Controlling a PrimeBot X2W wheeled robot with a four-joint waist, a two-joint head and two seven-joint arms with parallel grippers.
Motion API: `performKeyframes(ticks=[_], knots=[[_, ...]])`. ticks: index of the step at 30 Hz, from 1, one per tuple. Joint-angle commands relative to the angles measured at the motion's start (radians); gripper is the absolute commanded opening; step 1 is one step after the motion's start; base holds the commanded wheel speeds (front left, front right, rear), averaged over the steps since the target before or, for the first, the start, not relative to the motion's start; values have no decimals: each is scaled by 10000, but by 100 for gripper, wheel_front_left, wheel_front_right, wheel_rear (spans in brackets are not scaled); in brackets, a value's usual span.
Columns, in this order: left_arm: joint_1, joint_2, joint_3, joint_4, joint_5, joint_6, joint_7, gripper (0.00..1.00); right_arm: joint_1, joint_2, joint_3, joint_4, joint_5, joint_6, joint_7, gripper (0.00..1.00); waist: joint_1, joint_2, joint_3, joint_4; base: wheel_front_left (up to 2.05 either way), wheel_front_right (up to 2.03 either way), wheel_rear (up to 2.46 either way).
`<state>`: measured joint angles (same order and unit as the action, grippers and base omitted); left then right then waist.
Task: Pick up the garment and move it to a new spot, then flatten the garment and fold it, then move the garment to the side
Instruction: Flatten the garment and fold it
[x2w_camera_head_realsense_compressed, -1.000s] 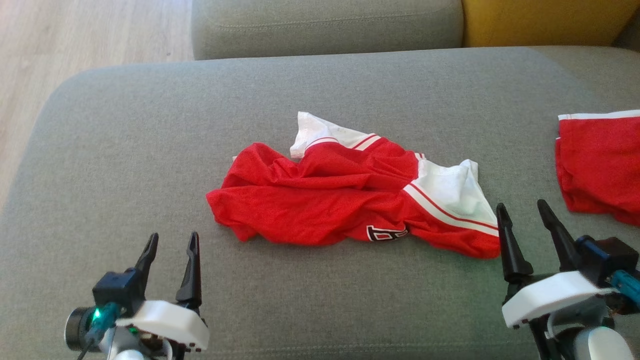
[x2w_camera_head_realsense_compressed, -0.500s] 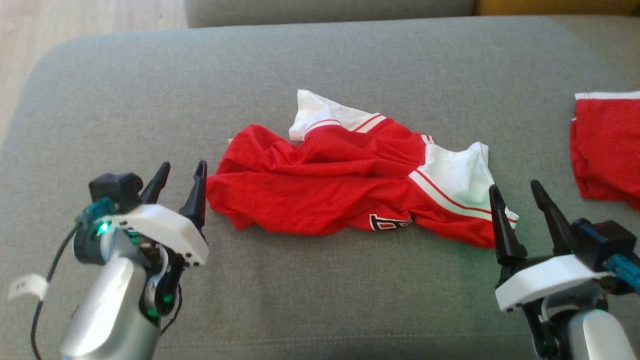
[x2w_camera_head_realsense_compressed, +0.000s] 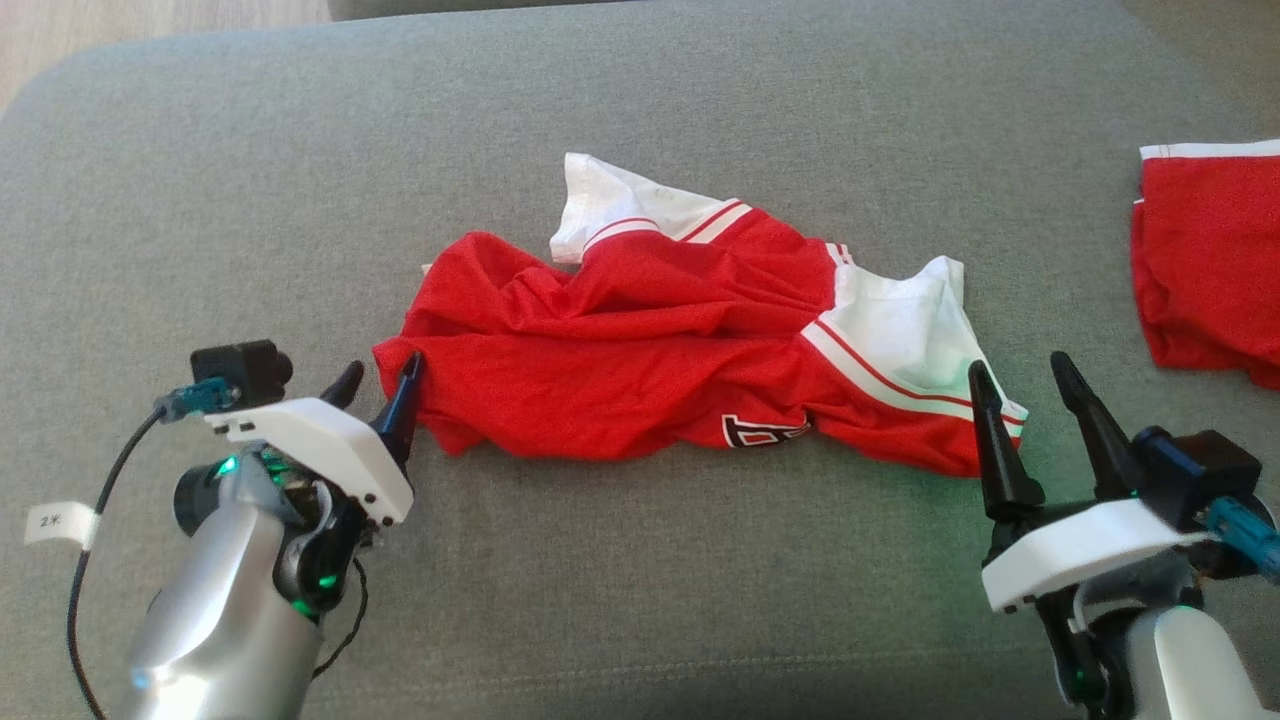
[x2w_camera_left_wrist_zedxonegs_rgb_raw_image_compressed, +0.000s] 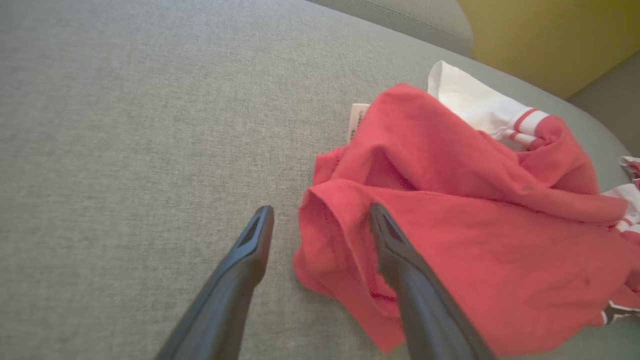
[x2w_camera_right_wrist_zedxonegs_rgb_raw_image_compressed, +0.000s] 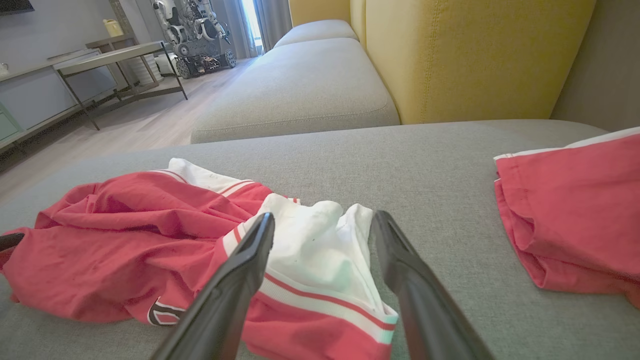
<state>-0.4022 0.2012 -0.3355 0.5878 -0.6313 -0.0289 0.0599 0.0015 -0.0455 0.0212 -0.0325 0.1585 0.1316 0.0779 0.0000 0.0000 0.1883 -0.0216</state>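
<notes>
Plainly, the crumpled red mesh garment with white striped panels (x2w_camera_head_realsense_compressed: 640, 370) will handle soft, light and limp, sagging wherever it is unsupported; the best holds look like its two ends, the red hem at nine o'clock and the white panel at four o'clock; it lies bunched mid-way across the grey fabric sofa cushion (x2w_camera_head_realsense_compressed: 700, 90), a black-and-white badge at its near edge; the left gripper (x2w_camera_head_realsense_compressed: 380, 368) stands wide open and empty, one finger over the red hem, perhaps touching it; the right gripper (x2w_camera_head_realsense_compressed: 1018, 366) is likewise spread and empty, just beside the white end; a second red folded cloth (x2w_camera_head_realsense_compressed: 1210, 260) sits well apart at three o'clock.
</notes>
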Motion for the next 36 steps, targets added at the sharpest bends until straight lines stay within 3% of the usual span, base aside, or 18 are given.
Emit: performKeyframes(ticks=[1,2,6,15,27,35,36], knots=[[-542,180,437,-190,-84,-103,-100,40,-430,-47,210,-308,72,-9,-121,100,0,0,-2,-4,0,0,0],[-573,169,424,-124,-143,-209,-103,0,-443,-47,188,-304,63,-9,-130,100,0,0,-2,-9,0,0,0],[-686,236,325,34,-113,-419,-306,0,-484,-47,96,-299,49,-9,-142,100,0,0,-18,-30,0,0,0],[-672,418,138,-498,690,13,-1683,0,-990,-83,-702,273,-362,-9,129,100,0,0,16,103,0,0,0],[-676,260,-371,-1478,1110,184,-1926,0,-3368,-956,-799,3715,-764,-9,869,100,0,0,656,900,0,0,0],[-787,213,-566,-1635,1181,176,-1951,0,-4540,-1092,-549,5920,-790,-9,905,100,0,0,963,1109,0,0,0],[-791,211,-576,-1653,1186,183,-1974,0,-4640,-1105,-519,6138,-762,-9,899,84,0,0,986,1122,0,0,0]])
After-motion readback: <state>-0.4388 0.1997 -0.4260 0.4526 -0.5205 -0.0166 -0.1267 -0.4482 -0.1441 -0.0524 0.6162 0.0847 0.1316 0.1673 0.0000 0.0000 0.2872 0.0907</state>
